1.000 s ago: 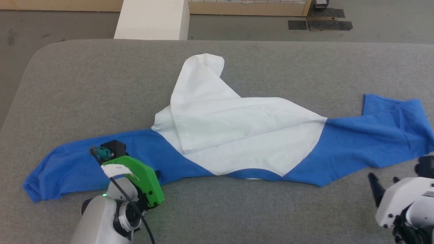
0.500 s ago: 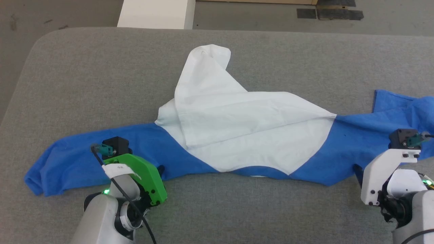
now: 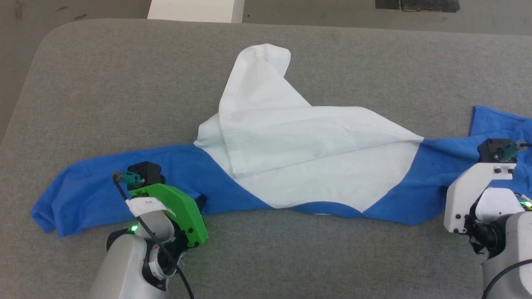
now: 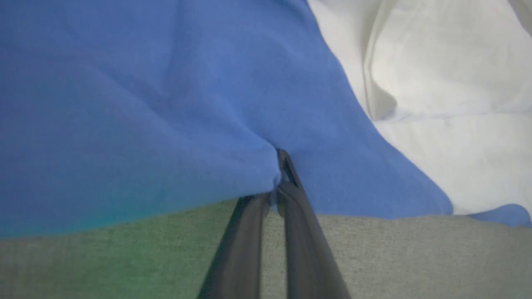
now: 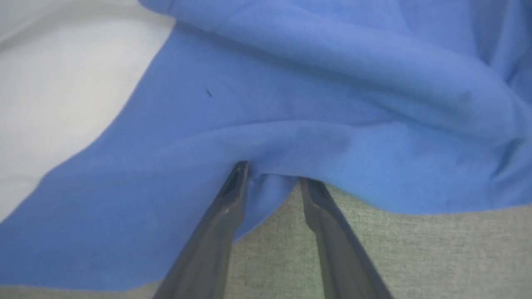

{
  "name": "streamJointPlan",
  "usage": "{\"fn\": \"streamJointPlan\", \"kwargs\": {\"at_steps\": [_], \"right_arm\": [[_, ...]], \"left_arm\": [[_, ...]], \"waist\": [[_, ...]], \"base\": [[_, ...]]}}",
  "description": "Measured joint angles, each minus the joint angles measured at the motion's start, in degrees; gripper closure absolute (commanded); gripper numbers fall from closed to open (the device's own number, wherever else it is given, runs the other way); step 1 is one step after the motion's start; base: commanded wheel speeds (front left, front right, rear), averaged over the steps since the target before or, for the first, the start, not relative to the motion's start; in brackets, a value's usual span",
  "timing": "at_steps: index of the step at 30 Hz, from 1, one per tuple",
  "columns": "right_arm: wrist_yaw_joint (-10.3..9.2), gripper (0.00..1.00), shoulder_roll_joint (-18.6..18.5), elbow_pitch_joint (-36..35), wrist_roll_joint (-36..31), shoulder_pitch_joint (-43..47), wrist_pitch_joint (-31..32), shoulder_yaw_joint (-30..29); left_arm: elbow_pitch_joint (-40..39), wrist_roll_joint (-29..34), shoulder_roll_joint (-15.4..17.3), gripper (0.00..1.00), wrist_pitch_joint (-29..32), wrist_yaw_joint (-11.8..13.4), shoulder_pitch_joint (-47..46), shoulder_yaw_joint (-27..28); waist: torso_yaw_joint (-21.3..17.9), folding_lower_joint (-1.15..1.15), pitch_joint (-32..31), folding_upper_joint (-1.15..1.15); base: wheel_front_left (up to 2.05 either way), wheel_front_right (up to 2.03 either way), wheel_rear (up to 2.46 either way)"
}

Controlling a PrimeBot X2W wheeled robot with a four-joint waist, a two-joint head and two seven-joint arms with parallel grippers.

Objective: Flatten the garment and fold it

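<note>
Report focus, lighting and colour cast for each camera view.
Head view: sharp, even light, soft shadows under the garment folds. Left wrist view: soft focus, left tool fingers blurred, green cast on the grey surface. Right wrist view: cloth fairly clear, right tool fingers blurred near the bottom edge.

A grey cloth-covered table [image 3: 332, 62] (rounded corner) has a white block [image 3: 193, 8] and dark mat [image 3: 417, 4] beyond.

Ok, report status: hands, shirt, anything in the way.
Left hand shut on garment, blue sleeve edge. Right hand open, astride other sleeve's edge. Sleeves spread on grey table; white body folded over itself.
</note>
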Motion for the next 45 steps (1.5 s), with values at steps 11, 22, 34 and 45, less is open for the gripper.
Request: {"fn": "streamJointPlan", "kwargs": {"at_steps": [11, 22, 34, 45], "right_arm": [[-0.01, 1.0, -0.3, -5.7, 6.0, 4.3, 2.4, 1.2], [0.0, 1.0, -3.9, -18.7, 18.0, -2.8, 3.8, -0.2], [0.0, 1.0, -7.1, -16.7, 21.3, -23.7, 3.0, -1.6], [0.0, 1.0, -6.8, -6.9, 16.9, -38.4, 0.3, 1.8]], "left_arm": [[-2.4, -5.5, -1.7, 1.0, -0.9, -1.8, 1.0, 1.5], [-13.2, -10.5, -0.4, 1.0, 0.2, -3.1, -8.3, 6.8], [-8.4, -9.9, 2.2, 1.0, -1.8, -2.5, -29.5, 10.5], [3.7, -5.1, 5.0, 1.0, -5.1, -2.0, -43.9, 9.3]], "waist": [[-0.6, 0.0, -3.5, 0.0], [-1.7, 0.0, -10.2, 0.0], [-2.7, 0.0, -13.5, 0.0], [-3.1, 0.0, -8.3, 0.0]], "base": [[0.0, 0.0, 0.0], [0.0, 0.0, 0.0], [0.0, 0.0, 0.0], [0.0, 0.0, 0.0]]}}
